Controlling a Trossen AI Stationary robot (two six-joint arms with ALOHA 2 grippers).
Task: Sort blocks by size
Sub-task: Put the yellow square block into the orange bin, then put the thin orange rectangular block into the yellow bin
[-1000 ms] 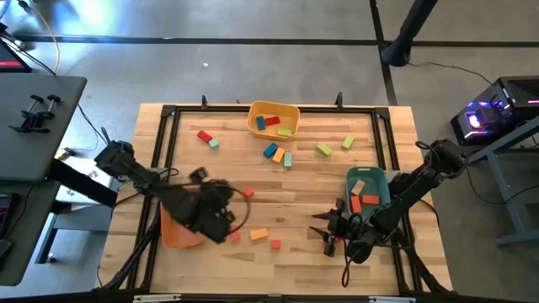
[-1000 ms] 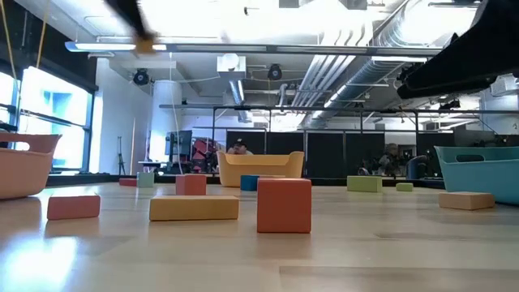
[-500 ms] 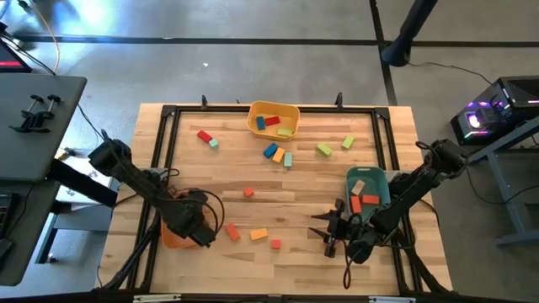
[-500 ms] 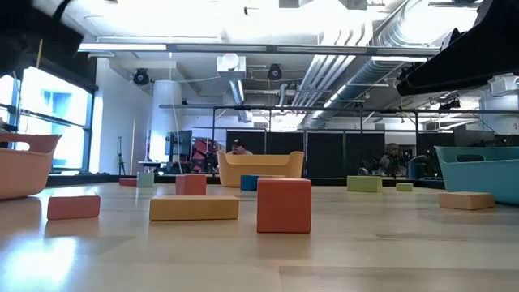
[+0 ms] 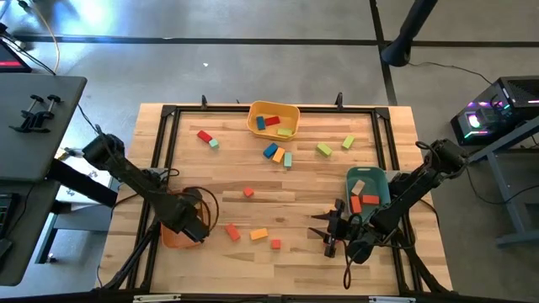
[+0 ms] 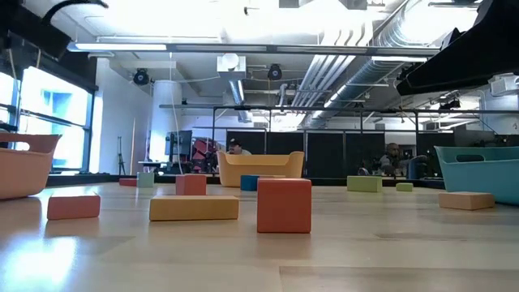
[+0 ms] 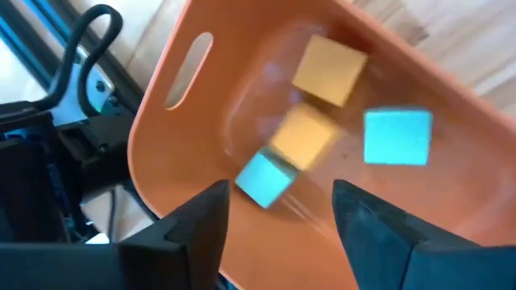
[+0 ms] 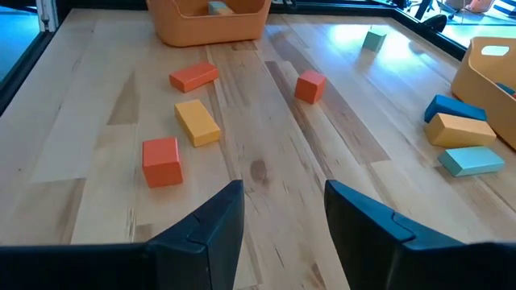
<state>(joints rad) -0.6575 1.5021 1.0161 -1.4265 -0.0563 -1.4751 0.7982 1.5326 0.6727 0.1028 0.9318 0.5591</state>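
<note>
My left gripper (image 7: 278,234) is open over the orange bin (image 7: 169,153) at the table's near left (image 5: 173,234), pointing down into it, with nothing between its fingers. On the bin's floor lie two tan cubes (image 7: 329,71) and two teal cubes (image 7: 397,138); the nearer teal cube (image 7: 264,179) and the tan cube beside it look blurred. My right gripper (image 8: 282,242) is open and low over the near right of the table (image 5: 324,229). A red block (image 8: 193,77), a yellow block (image 8: 197,122) and a red cube (image 8: 161,161) rest flat on the wood ahead of it.
A small red cube (image 5: 248,192) sits mid-table. At the far side are a yellow bin (image 5: 273,119) holding blocks, a red and a green block (image 5: 204,135), a blue-orange-teal cluster (image 5: 278,154) and two green blocks (image 5: 324,150). A teal bin (image 5: 367,189) holds tan and red blocks.
My left gripper has gone toward the table's left edge and down, from above the bare wood to over the orange bin, and has tipped to point steeply down into it. The blocks on the table have not moved.
</note>
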